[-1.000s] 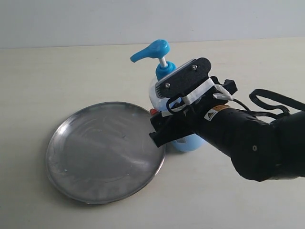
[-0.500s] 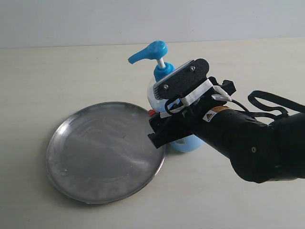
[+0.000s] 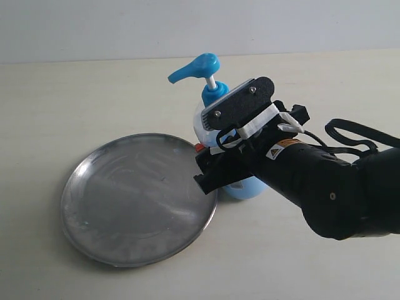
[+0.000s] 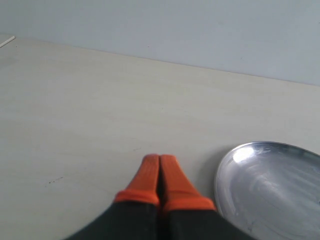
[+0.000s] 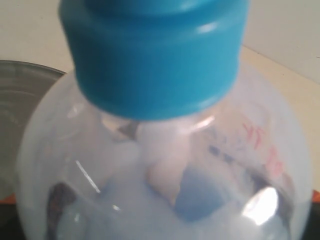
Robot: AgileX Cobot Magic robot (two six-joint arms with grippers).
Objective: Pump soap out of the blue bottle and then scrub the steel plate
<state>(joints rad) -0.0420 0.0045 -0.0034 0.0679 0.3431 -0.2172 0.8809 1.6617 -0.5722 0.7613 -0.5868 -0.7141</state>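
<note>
Exterior view – items as laid out on the pale table [image 3: 75, 100].

1. The steel plate [image 3: 134, 200]: laid flat at 8 o'clock of the scene, its surface smudged and streaked.
2. The blue bottle [image 3: 215, 94]: stood just beside the plate's rim, at the plate's 3 o'clock. The pump spout is turned toward 9 o'clock, and light blue liquid is seen in the lower body.
3. The right gripper [image 3: 201, 164]: brought in from 4 o'clock, with jaws set wide and closed around the bottle's body below the collar – the bottle is grasped.

Right wrist view: the frame is filled by the bottle [image 5: 165, 165] and its blue collar [image 5: 155, 55]; a strip of the plate [image 5: 25, 100] is seen behind.

Left wrist view: the left gripper [image 4: 160, 172] is clenched, its orange fingertips [image 4: 147, 175] pressed together with nothing between them. It is held over bare table, with the plate [image 4: 270, 190] near but apart.
</note>
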